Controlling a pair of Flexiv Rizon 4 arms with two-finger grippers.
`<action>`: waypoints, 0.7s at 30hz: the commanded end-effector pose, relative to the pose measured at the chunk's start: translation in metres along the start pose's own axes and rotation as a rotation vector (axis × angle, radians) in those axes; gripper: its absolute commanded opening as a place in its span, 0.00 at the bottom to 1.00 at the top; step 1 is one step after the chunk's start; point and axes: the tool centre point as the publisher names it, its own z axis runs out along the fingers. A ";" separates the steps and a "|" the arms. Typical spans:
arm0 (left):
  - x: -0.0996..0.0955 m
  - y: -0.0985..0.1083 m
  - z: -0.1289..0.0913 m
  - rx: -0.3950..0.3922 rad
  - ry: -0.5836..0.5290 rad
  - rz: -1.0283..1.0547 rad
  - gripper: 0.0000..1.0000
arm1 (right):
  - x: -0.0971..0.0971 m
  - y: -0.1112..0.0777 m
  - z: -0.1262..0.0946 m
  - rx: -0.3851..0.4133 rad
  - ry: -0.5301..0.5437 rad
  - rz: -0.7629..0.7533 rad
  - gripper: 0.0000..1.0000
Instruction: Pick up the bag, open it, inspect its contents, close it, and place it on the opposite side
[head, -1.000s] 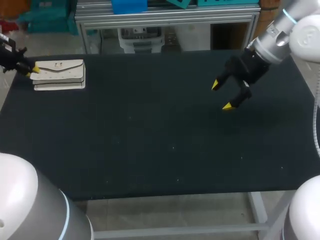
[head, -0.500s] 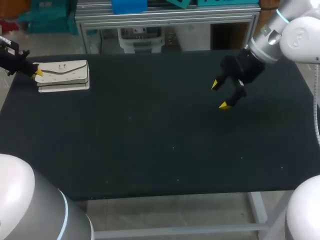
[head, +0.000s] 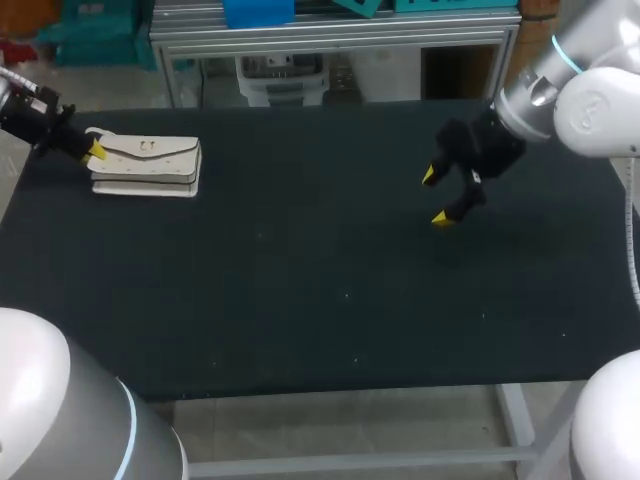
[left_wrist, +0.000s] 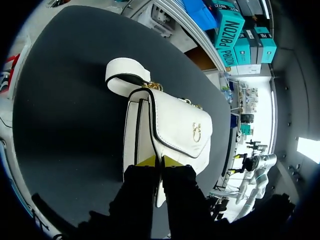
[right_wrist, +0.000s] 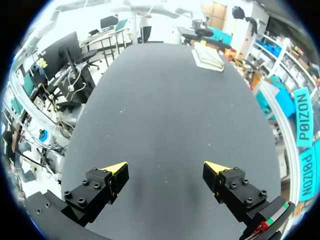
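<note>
Sliding toward the frame's centre since a second ago, the white leather flap handbag (head: 146, 166) has travelled a short way rightward along the far left of the black cloth-covered table (head: 320, 300), and the left gripper (head: 95, 150) has come along at its left end; the right gripper (head: 434, 197) has drifted slightly toward the left of the frame. Nearest the head camera, the front stretch of the table is plain dark cloth. Further back, right of centre, the right gripper hangs above the cloth with its two yellow-tipped fingers spread wide and nothing between them; its own wrist view shows the same wide gap in the right gripper (right_wrist: 165, 170), bare table ahead, and the handbag (right_wrist: 207, 56) small at the far end, well apart from it. Furthest back, in the upper left of the head view, the handbag lies flat with its flap on top. In the left wrist view the left gripper (left_wrist: 160, 161) has its yellow tips drawn close together, pinching a thin white edge of the handbag (left_wrist: 170, 130) from two sides. Ahead of those tips the flap carries a small gold metal clasp (left_wrist: 196, 132), and beyond the handbag's far end a white looped strap (left_wrist: 125, 72) rests on the cloth.
</note>
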 end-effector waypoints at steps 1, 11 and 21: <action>0.022 0.013 0.009 -0.171 -0.009 0.005 0.00 | 0.002 0.001 0.000 0.003 -0.007 0.001 1.00; 0.073 0.073 0.054 -0.019 0.101 0.000 0.00 | 0.002 0.001 0.000 0.003 -0.007 0.001 1.00; 0.102 0.095 0.080 0.089 0.195 -0.036 0.00 | 0.002 0.001 0.000 0.003 -0.007 0.001 1.00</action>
